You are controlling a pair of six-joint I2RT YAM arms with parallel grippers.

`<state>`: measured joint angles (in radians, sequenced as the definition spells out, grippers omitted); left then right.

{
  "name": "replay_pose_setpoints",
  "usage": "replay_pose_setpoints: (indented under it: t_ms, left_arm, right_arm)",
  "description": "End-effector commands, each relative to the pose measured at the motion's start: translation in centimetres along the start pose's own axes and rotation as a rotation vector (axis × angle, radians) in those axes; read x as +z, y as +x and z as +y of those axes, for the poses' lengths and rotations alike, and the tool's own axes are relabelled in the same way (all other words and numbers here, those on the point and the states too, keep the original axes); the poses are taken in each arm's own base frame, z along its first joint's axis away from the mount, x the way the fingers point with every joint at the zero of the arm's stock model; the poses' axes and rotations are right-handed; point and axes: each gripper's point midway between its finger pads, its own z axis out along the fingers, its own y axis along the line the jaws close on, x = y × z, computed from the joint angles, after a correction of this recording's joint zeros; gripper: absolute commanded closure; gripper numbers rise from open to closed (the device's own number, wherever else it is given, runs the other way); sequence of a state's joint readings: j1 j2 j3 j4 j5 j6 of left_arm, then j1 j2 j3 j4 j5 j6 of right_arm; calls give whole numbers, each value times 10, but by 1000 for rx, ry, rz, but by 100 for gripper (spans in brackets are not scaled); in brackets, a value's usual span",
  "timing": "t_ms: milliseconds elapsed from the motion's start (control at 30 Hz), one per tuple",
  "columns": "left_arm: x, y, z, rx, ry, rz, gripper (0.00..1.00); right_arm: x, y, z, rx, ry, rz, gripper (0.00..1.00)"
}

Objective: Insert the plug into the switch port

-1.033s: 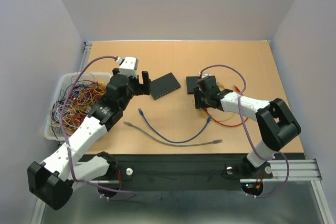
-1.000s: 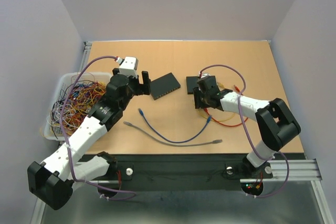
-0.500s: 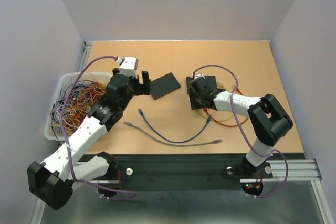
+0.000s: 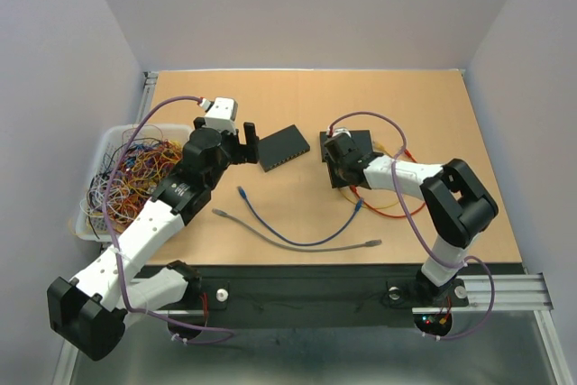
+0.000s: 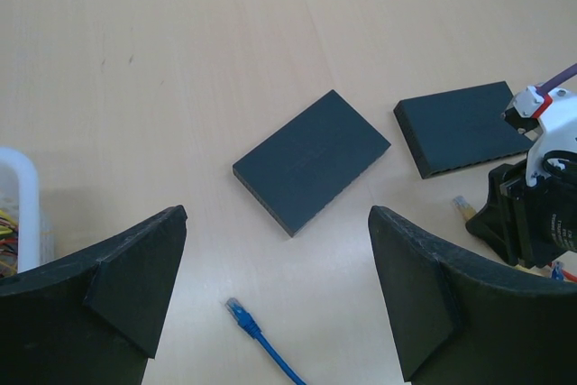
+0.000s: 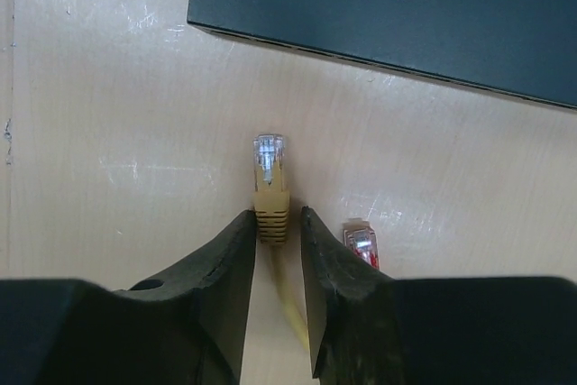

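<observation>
My right gripper is closing on the boot of a yellow plug. The plug's clear tip points at the long front face of a dark switch and stops a short way off it. In the top view the right gripper sits at the near edge of that switch. A second dark switch lies to the left, in front of my left gripper. The left gripper is wide open and empty above the table, with this switch just beyond its fingers.
A red plug lies right beside my right finger. A blue cable with its plug and a grey cable lie toward the table's front. Red and orange cables loop under the right arm. A white bin of tangled wires stands at the left.
My right gripper has swung a little to the left and turned, staying by the right switch's near edge. The left arm has not moved.
</observation>
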<state>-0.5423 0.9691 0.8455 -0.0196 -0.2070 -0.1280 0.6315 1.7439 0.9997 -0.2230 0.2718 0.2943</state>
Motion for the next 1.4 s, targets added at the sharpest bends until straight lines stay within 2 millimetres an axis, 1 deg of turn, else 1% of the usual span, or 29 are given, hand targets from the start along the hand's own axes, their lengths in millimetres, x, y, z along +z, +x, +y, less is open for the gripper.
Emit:
replay_pose_setpoints:
  t_ms: [0,67,133,200,233,367,467,567,700,733,800,833,867,900,933,967,1033,1067,1100,1133,1167,1200,1267,1367]
  left_arm:
    - [-1,-24,-7,-14,24,-58,7]
    - [-1,-23,-6,-14,21,-54,7]
    - [0,-21,-5,-12,15,-49,7]
    - [0,-22,-5,-13,11,-52,7]
    - [1,-21,-4,-12,7,-51,7]
    - [4,-18,-4,-7,2,-38,7]
    - [7,-14,-3,-2,-6,-24,7]
    - [10,-12,-1,2,-18,-18,7]
    - [12,-12,0,1,-27,-16,7]
    - [12,-12,0,1,-28,-15,7]
    - [12,-10,0,1,-27,-12,7]
    - [12,-9,-1,1,-23,-10,8]
    - [12,-9,-1,0,-18,-9,8]
    - [12,-10,-2,-4,-15,-15,9]
    - [12,-9,-2,-5,-13,-18,9]
    - [11,-13,-1,-13,-15,-37,9]
    - [9,-14,-2,-12,-7,-52,9]
    - [9,-13,-2,-9,-5,-50,9]
    - [9,-13,-2,-6,-4,-50,9]
    - [8,-14,-3,3,2,-50,9]
    - [8,-14,-4,6,7,-51,9]
    - [8,-14,-4,9,8,-50,8]
    - [6,-15,-3,15,7,-52,7]
    - [7,-14,-2,24,3,-48,7]
  right_arm:
    - [-2,-15,10,-3,-8,-43,69]
    - [-2,-12,10,-7,-3,-40,71]
    - [0,-8,9,-12,6,-32,79]
    - [1,-6,8,-16,15,-29,83]
    - [0,-5,9,-19,14,-30,88]
    - [-1,-1,6,-27,27,-28,99]
    - [-6,2,4,-26,30,-32,99]
    - [-11,-1,5,-21,24,-50,100]
    - [-19,-1,13,-27,-5,-70,100]
    - [-27,-6,16,-20,-26,-93,100]
    - [-37,-12,32,-18,-118,-131,100]
    - [-42,-5,36,-33,-160,-134,100]
    - [-60,-17,54,-34,-278,-191,100]
    - [-72,-20,61,-51,-340,-222,99]
    - [-82,-13,76,-72,-458,-236,99]
    - [-103,-21,82,-80,-527,-292,100]
    - [-119,-16,90,-116,-618,-325,99]
    - [-129,-9,97,-137,-686,-330,99]
    - [-135,-7,99,-150,-720,-339,100]
    - [-149,-6,106,-166,-788,-354,99]
    - [-157,-7,111,-177,-834,-380,100]
    - [-159,-2,113,-185,-864,-374,100]
    - [-169,3,121,-201,-934,-368,100]
    - [-172,11,128,-223,-996,-341,99]
